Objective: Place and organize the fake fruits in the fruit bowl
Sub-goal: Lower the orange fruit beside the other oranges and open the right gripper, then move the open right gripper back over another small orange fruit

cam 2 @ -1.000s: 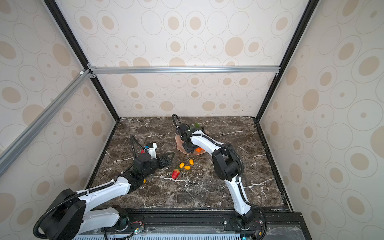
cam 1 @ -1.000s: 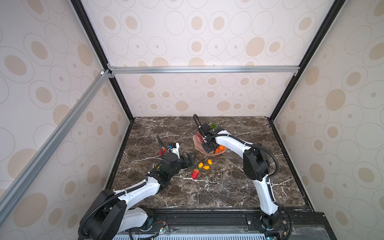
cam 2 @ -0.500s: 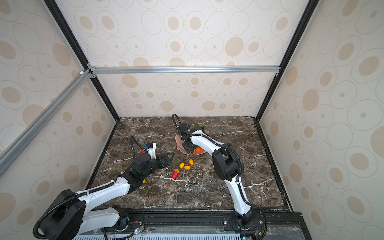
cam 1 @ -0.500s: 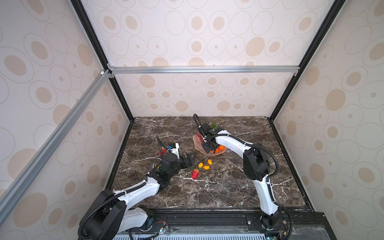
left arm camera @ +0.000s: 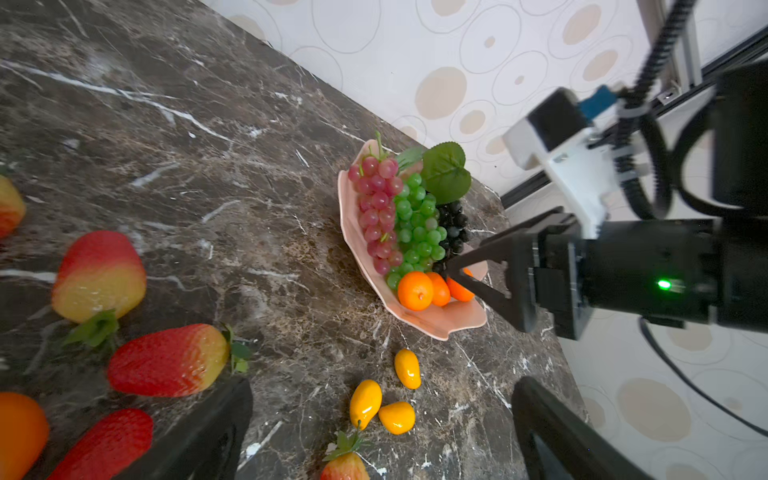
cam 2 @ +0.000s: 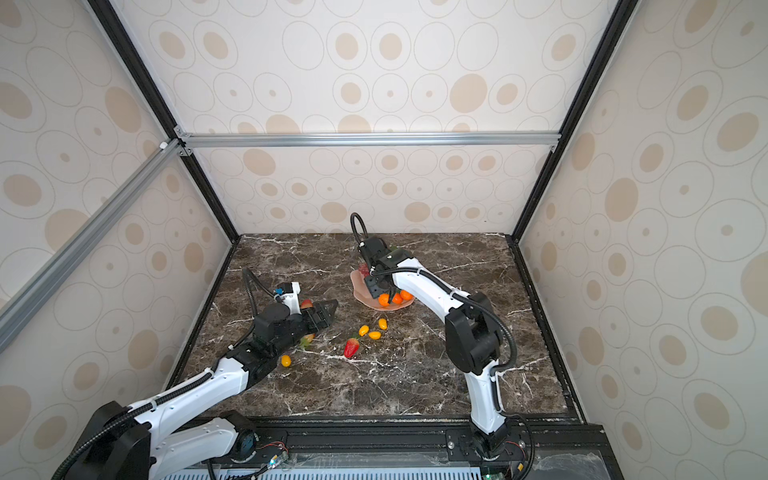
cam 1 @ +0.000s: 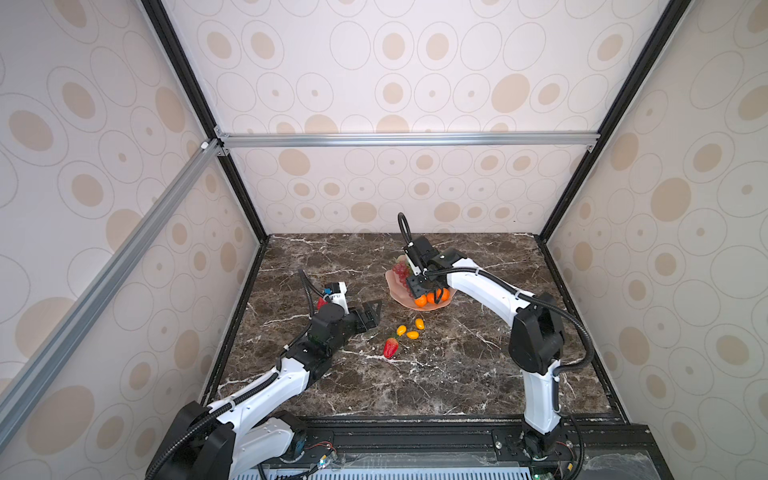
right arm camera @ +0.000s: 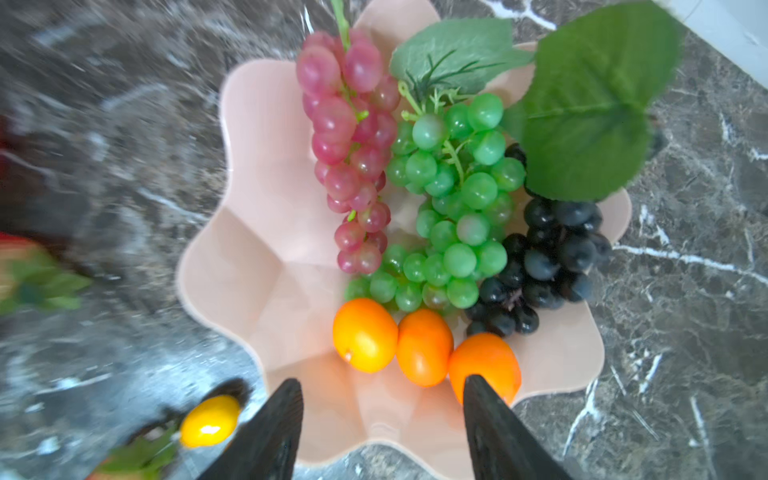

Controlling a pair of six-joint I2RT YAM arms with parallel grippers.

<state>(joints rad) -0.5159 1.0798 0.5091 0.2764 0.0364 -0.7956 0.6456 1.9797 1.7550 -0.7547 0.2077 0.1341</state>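
The pale pink fruit bowl [right arm camera: 257, 232] [cam 1: 395, 286] [cam 2: 360, 291] holds red grapes [right arm camera: 349, 149], green grapes [right arm camera: 453, 199], black grapes [right arm camera: 548, 257] and three tangerines [right arm camera: 424, 347] in a row. My right gripper [right arm camera: 380, 415] [cam 1: 424, 286] hangs open over the bowl's near rim beside the tangerines, with nothing between its fingers. My left gripper [left arm camera: 382, 388] [cam 1: 372, 312] is wide open and empty, well above the table left of the bowl. Three yellow-orange ovals [left arm camera: 395, 401] [cam 1: 411, 329] and a strawberry [cam 1: 390, 347] lie in front of it.
More strawberries [left arm camera: 166, 361] [left arm camera: 99, 274] and an orange fruit [left arm camera: 16, 432] lie on the dark marble table beside the left gripper. One yellow oval [cam 2: 285, 360] lies next to the left arm. Patterned walls close the table in at the back and both sides.
The right gripper's jaws have spread wider over the bowl. The left arm has moved a little to the left and slightly up.
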